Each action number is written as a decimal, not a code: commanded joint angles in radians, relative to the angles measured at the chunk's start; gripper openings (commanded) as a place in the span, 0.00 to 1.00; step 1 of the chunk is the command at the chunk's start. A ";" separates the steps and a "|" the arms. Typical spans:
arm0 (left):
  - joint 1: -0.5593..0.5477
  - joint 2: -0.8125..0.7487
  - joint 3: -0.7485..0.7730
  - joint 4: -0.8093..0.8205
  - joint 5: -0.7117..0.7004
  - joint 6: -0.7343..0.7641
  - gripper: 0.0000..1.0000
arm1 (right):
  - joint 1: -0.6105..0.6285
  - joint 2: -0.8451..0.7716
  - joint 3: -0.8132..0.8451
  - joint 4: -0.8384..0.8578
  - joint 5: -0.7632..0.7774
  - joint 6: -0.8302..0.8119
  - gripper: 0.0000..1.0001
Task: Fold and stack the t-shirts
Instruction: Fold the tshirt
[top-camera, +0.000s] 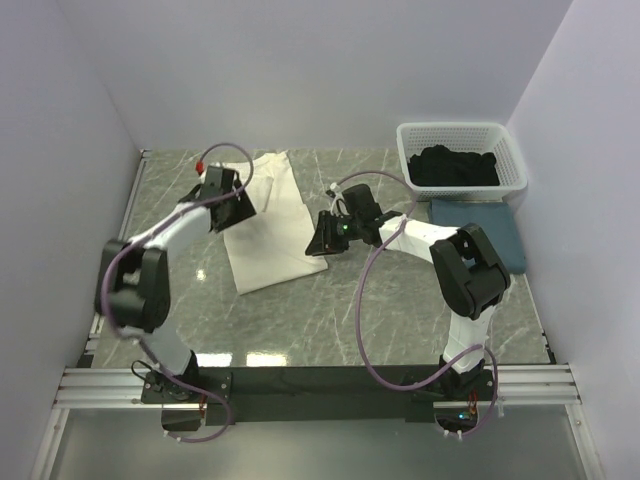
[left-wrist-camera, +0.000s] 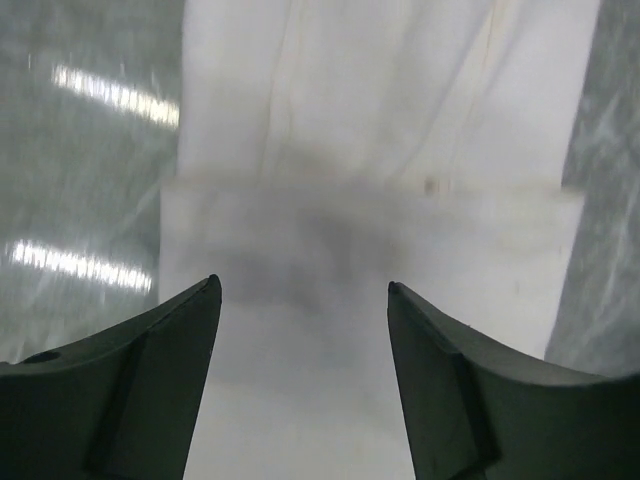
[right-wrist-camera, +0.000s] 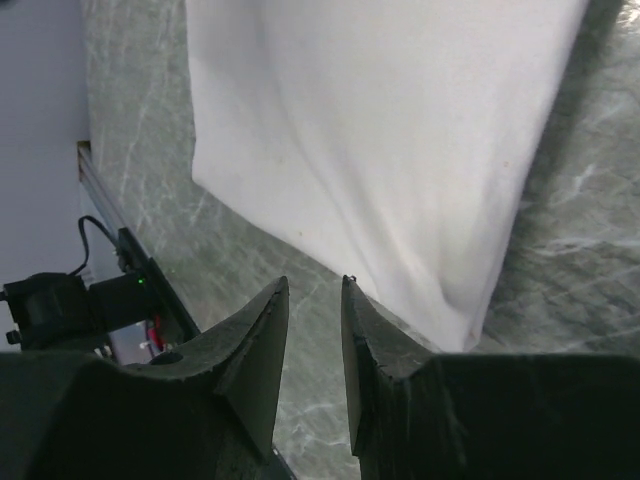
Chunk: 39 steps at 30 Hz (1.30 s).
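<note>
The cream-white t-shirt (top-camera: 272, 228) lies on the marble table as a long folded strip, with a fold line across it in the left wrist view (left-wrist-camera: 380, 130). My left gripper (top-camera: 232, 205) hovers over its upper left part, open, with only cloth showing between the fingers (left-wrist-camera: 302, 285). My right gripper (top-camera: 322, 240) sits at the strip's near right corner (right-wrist-camera: 400, 130), its jaws a narrow gap apart with bare table between them (right-wrist-camera: 315, 280). A slate-blue t-shirt (top-camera: 482, 228) lies folded at the right. A black t-shirt (top-camera: 455, 165) is bunched in the basket.
The white lattice basket (top-camera: 460, 128) stands at the back right, just behind the blue shirt. White walls close in the table at the left, back and right. A metal rail (top-camera: 320, 385) runs along the near edge by the arm bases.
</note>
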<state>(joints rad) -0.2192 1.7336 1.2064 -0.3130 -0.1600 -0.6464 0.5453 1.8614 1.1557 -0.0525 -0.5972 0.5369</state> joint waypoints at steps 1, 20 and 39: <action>-0.031 -0.204 -0.140 -0.018 0.095 -0.032 0.73 | 0.005 0.021 0.018 0.051 -0.062 0.035 0.35; -0.066 -0.193 -0.538 -0.133 0.201 -0.145 0.38 | -0.111 0.249 -0.214 0.408 -0.177 0.293 0.33; -0.051 -0.327 -0.539 -0.284 0.218 -0.125 0.40 | -0.117 0.035 -0.374 0.257 -0.216 0.187 0.31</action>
<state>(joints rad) -0.2714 1.4261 0.7002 -0.4091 0.0937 -0.7990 0.4358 1.9343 0.7891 0.3470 -0.8745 0.8185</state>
